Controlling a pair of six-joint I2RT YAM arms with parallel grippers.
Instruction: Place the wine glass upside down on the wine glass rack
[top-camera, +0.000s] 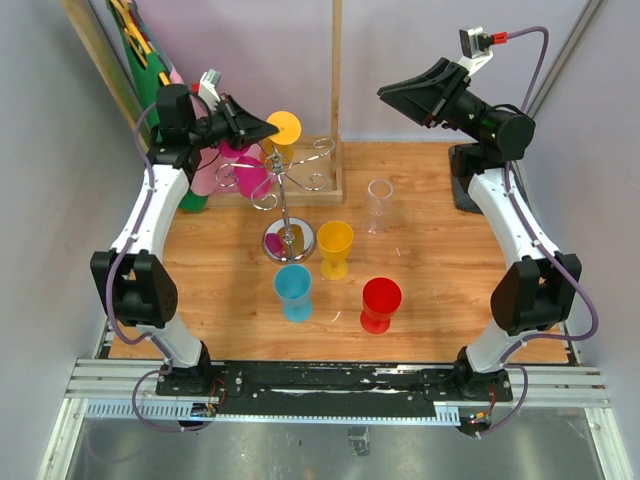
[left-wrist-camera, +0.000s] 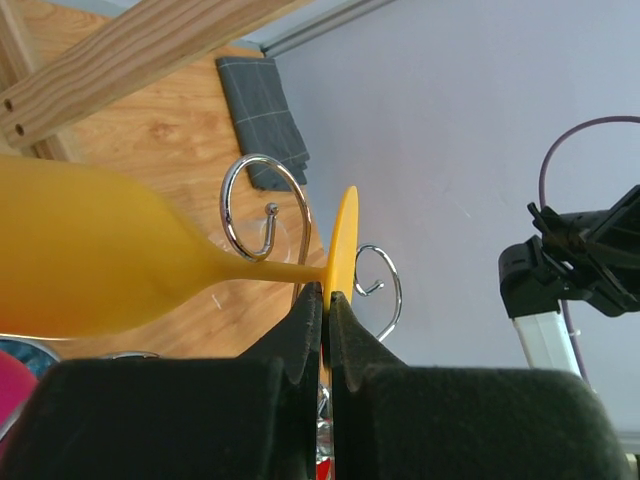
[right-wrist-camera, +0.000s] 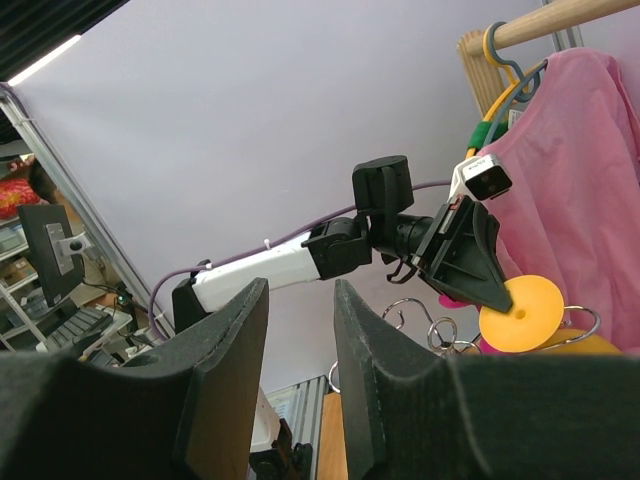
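In the top external view, the left gripper (top-camera: 258, 127) pinches the foot of an orange wine glass (top-camera: 284, 129), held high just behind the curled arms of the wine glass rack (top-camera: 288, 180). The foot disc faces up toward the camera and the bowl hangs lower, so the long axis is tilted with the foot uppermost. Pink glasses show among the left curls. A yellow glass (top-camera: 335, 245), a blue glass (top-camera: 293, 290) and a red glass (top-camera: 381, 303) stand upright near the rack's base, a clear glass (top-camera: 379, 205) to the right, and a wooden frame (top-camera: 336, 80) rises behind. The right gripper (top-camera: 400, 95) hangs high, well apart. In the left wrist view, the jaws are closed tight on the foot's edge and the stem runs leftward to the blurred bowl. Two wire curls lie just beyond; contact cannot be told. A grey cloth (left-wrist-camera: 262, 120) lies farther off. In the right wrist view, its own fingers (right-wrist-camera: 225, 380) stand parted around nothing. The foot faces this camera as a round disc above the curls, with a pink garment (right-wrist-camera: 580, 170) behind.
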